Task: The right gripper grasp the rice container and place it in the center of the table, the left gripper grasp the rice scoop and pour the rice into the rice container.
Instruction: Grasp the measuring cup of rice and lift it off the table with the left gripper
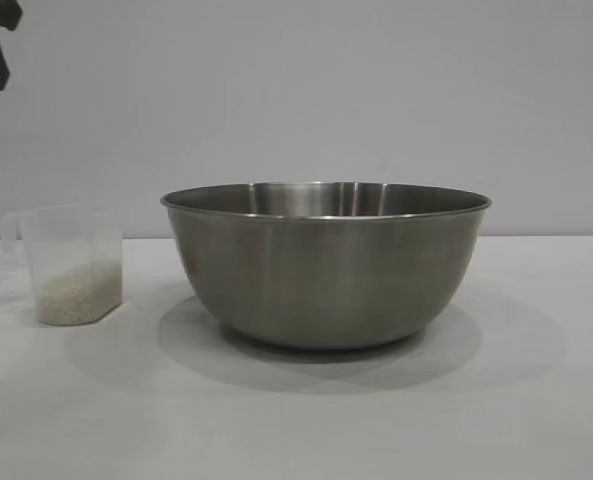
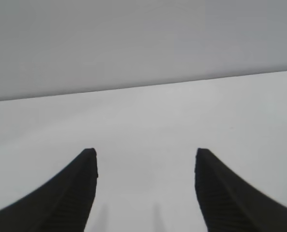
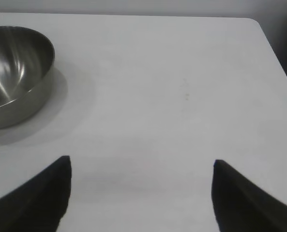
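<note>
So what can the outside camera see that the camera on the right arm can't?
Only the exterior view shows the rice scoop, standing upright left of the bowl with rice in its bottom. Only the right wrist view shows the right gripper, open over bare table. Both show the rice container, apart from the scoop and from the gripper.

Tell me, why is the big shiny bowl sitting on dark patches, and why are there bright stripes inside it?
Exterior view: the large round stainless-steel bowl casts soft, overlapping grey shadows on the plain white table, which suggests more than one light. Right wrist view: the bright streaks inside the bowl are light reflecting off the metal.
</note>
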Available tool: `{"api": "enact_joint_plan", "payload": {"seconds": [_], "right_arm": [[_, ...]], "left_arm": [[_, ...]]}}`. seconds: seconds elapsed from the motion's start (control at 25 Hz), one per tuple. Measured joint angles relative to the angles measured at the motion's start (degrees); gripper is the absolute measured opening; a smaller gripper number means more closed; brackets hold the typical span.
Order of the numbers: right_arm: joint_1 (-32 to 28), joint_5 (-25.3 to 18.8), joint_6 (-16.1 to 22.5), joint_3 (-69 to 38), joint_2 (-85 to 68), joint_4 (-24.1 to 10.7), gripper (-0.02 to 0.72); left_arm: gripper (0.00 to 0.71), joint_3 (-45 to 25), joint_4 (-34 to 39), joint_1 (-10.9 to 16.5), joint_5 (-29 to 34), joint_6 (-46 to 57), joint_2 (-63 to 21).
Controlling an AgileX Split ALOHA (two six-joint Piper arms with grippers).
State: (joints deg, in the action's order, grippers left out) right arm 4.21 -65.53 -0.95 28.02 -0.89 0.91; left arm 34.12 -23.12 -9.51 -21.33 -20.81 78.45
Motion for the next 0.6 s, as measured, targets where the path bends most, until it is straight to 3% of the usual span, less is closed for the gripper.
{"api": "enact_joint_plan", "payload": {"seconds": [0.36, 0.6], "right_arm": [[0.0, 0.0, 0.0, 0.0, 0.0, 0.0, 0.537], [0.0, 0.0, 0.0, 0.0, 0.0, 0.0, 0.537]], "left_arm": [[0.428, -13.8, 0.0, -9.6, -11.1, 4.5, -4.8], [0.428, -24.5, 0.3, -14.0, -24.5, 12.6, -5.2]]}}
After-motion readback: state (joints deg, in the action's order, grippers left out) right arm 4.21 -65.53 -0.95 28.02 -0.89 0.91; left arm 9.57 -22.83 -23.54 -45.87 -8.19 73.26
